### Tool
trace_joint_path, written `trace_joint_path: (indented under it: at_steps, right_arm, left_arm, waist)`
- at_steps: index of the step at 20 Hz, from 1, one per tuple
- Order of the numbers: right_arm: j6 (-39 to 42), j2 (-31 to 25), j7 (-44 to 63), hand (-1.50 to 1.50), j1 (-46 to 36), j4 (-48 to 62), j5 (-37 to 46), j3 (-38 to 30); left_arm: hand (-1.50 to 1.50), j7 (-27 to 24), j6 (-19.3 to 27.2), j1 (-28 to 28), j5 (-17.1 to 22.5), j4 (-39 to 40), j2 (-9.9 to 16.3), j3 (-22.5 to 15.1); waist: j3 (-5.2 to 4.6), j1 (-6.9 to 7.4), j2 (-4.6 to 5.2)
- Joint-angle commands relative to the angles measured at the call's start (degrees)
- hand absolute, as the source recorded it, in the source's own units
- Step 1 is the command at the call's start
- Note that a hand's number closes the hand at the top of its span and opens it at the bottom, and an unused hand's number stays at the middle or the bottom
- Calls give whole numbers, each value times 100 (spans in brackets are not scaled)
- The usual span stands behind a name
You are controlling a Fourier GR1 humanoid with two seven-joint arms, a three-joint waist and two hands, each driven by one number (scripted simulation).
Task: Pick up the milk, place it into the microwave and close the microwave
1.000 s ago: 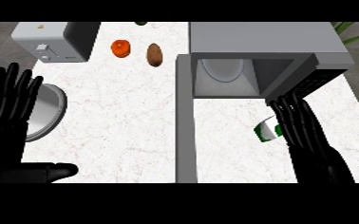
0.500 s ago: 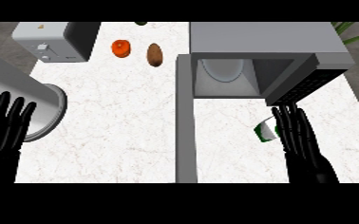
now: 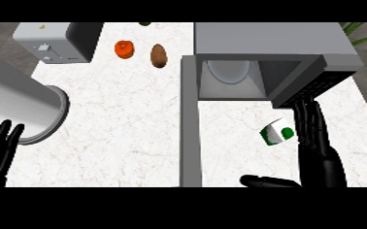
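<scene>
The milk (image 3: 277,132) is a small white and green carton lying on the counter in front of the microwave. My right hand (image 3: 314,140) stands just right of it, fingers straight and pointing away, thumb stretched out low to the left; it touches the carton's right side or is just beside it. The microwave (image 3: 272,41) is at the upper right with its door (image 3: 313,81) swung open toward me on the left, showing a round plate (image 3: 228,71) inside. My left hand (image 3: 8,143) shows at the left edge, open, fingers up.
A toaster (image 3: 54,41) sits at the upper left. An orange-red fruit (image 3: 125,49) and a brown oval item (image 3: 158,56) lie behind the middle. A large grey cylinder (image 3: 28,107) lies at the left. The microwave's open door, a grey strip (image 3: 190,126), runs down the counter.
My left hand has dropped lower along the left edge. My right hand has stayed beside the milk, shifting slightly to the right, with its thumb now spread out to the left.
</scene>
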Motion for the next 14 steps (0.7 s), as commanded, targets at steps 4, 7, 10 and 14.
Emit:
trace_joint_path:
  at_steps: [4,7,10,14]
  right_arm:
    - [-402,33,-370,-150,-85,518,55,29]
    - [-207,-10,-512,-150,-351,992,-18,-379]
    - [-69,-154,-1300,-150,-243,1845,-224,-802]
    - [-335,-124,-1351,-150,-621,2381,8,-943]
  left_arm:
    - [-150,-240,-222,282,-369,-111,-367,-201]
    - [-150,148,-317,229,181,-237,-134,237]
    - [-150,-211,-449,540,-170,-253,-339,4]
    - [-150,-191,-218,559,-404,-337,-495,-250]
  waist:
    - [0,-10,0]
    - [0,-5,1]
    - [2,3,2]
    - [2,4,3]
